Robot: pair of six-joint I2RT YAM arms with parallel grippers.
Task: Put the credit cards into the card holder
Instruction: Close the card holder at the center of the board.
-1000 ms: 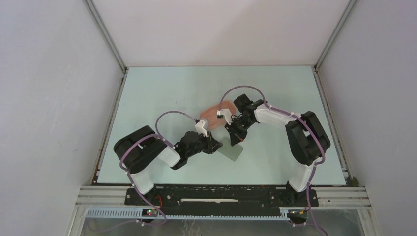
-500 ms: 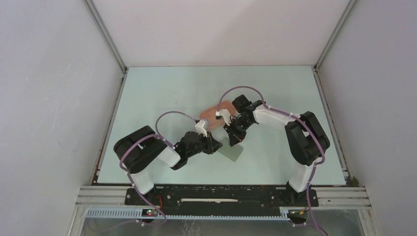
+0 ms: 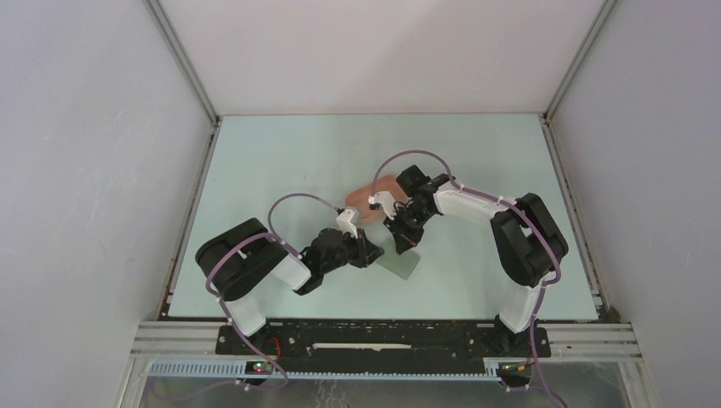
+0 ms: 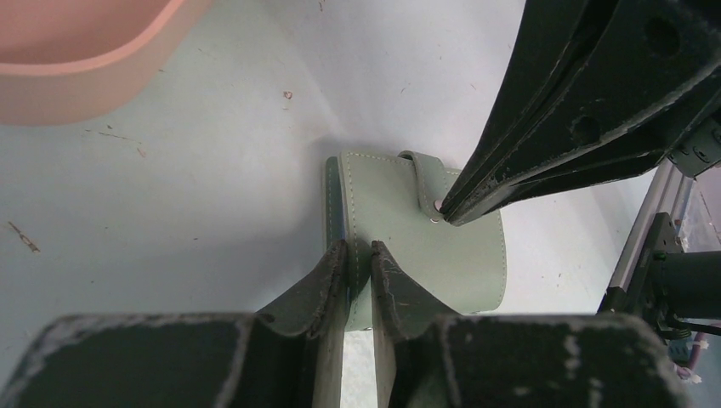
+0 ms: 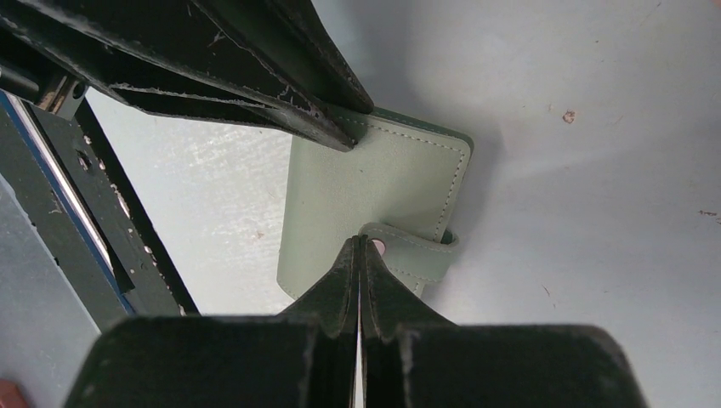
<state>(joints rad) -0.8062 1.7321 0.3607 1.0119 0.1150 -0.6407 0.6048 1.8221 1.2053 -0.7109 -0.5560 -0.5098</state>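
The card holder (image 3: 400,262) lies closed and flat on the worktop (image 3: 298,153), about midway between its left and right edges and nearer the near edge than the far one. The step in hand looks like undoing the tab (image 5: 417,246). The left gripper (image 4: 359,255) has its fingers nearly together, seemingly clamped on the stitched open side edge. The right gripper (image 5: 359,246) is fully together and empty, its tips wedged at the snap (image 4: 436,206) under the tab. To do this well, the left claw should hold the case firmly down. The right tips should pry up and away from the spine, slowly, so the snap pops without dragging the case. The pink tray (image 4: 76,51) sits just beyond, toward the far edge. The arms hide its inside from above, so I cannot tell its contents, and no credit cards show in any view.
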